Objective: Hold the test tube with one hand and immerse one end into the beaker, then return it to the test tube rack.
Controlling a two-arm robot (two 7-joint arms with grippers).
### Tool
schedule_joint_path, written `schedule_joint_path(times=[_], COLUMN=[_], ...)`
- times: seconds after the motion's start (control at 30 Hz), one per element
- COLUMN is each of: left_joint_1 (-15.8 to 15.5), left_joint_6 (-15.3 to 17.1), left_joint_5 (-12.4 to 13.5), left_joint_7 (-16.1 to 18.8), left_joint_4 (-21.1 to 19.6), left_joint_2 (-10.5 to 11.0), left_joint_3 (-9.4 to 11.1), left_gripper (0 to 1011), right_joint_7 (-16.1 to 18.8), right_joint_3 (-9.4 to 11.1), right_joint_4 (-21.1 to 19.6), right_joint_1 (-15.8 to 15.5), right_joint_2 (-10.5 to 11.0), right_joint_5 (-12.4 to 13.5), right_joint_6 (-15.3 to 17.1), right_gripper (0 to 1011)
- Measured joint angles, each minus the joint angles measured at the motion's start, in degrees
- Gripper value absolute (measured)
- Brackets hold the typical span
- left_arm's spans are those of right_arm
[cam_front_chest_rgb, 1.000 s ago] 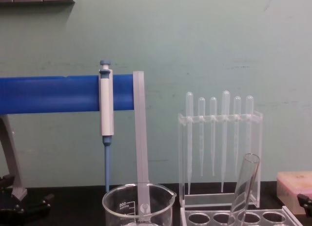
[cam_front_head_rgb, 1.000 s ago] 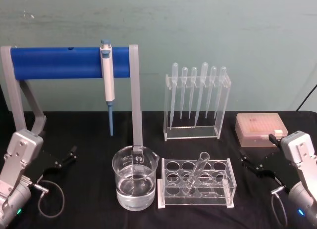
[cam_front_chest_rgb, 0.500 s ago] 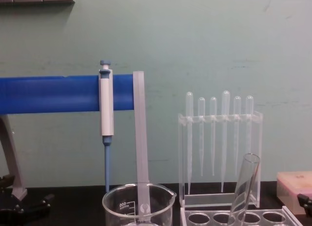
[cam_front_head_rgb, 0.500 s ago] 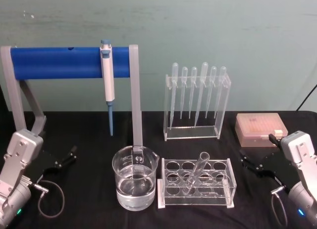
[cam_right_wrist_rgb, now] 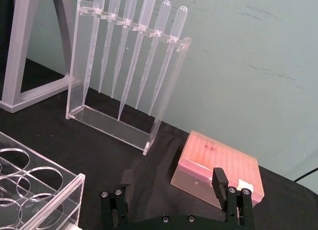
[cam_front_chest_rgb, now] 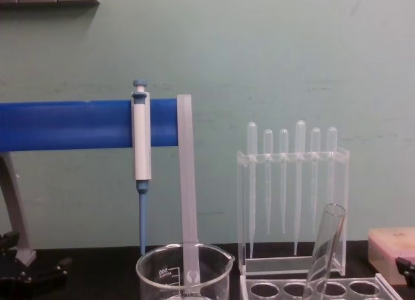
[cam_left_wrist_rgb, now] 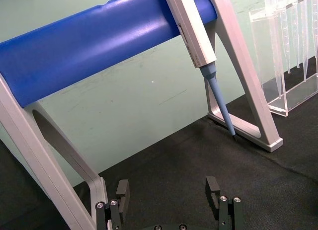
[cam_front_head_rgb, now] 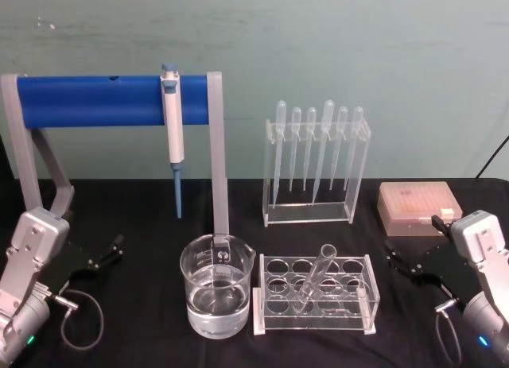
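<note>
I see left gripper (cam_left_wrist_rgb: 168, 190) by the micropipette stand (cam_front_head_rgb: 111, 100), right gripper (cam_right_wrist_rgb: 172, 179) near the tip box (cam_front_head_rgb: 419, 207), both wide open, empty; test tube (cam_front_head_rgb: 316, 274) leans in rack (cam_front_head_rgb: 369, 295) beside beaker (cam_front_head_rgb: 195, 284).

Black table (cam_front_head_rgb: 143, 217) bears beaker (cam_front_head_rgb: 216, 292) (part-filled), test tube rack (cam_front_head_rgb: 350, 298), pipette rack (cam_front_head_rgb: 308, 214), blue-barred stand (cam_front_head_rgb: 95, 100), pink box (cam_front_head_rgb: 419, 209).
</note>
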Motion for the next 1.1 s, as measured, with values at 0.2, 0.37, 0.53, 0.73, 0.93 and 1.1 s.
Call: schedule_joint_path(times=[0.2, 0.37, 0.53, 0.73, 0.93, 1.1], left_joint_1=[0.0, 0.0, 0.0, 0.0, 0.0, 0.0], left_joint_6=[0.0, 0.0, 0.0, 0.0, 0.0, 0.0], left_joint_5=[0.0, 0.0, 0.0, 0.0, 0.0, 0.0], left_joint_7=[0.0, 0.0, 0.0, 0.0, 0.0, 0.0], left_joint_4=[0.0, 0.0, 0.0, 0.0, 0.0, 0.0], left_joint_2=[0.0, 0.0, 0.0, 0.0, 0.0, 0.0], left_joint_3=[0.0, 0.0, 0.0, 0.0, 0.0, 0.0], left_gripper=[1000, 1000, 1000, 1000, 1000, 1000], right_joint_7=[0.0, 0.07, 0.45, 2.75, 9.31, 17.82], right_joint_3=[0.0, 0.23, 1.42, 4.08, 7.13, 8.93], right_joint_4=[0.0, -0.03, -1.63, -6.32, -11.11, -13.71], right_joint_1=[0.0, 0.0, -0.41, -2.97, -6.88, -10.22], right_joint_2=[0.0, -0.11, -0.03, 1.7, 5.16, 8.19], right_joint_5=[0.0, -0.14, -0.6, 1.27, 6.92, 12.95], right_joint_6=[0.0, -0.1, -1.08, -2.37, -4.21, -6.99], right_gripper=[1002, 1002, 1002, 1002, 1002, 1002])
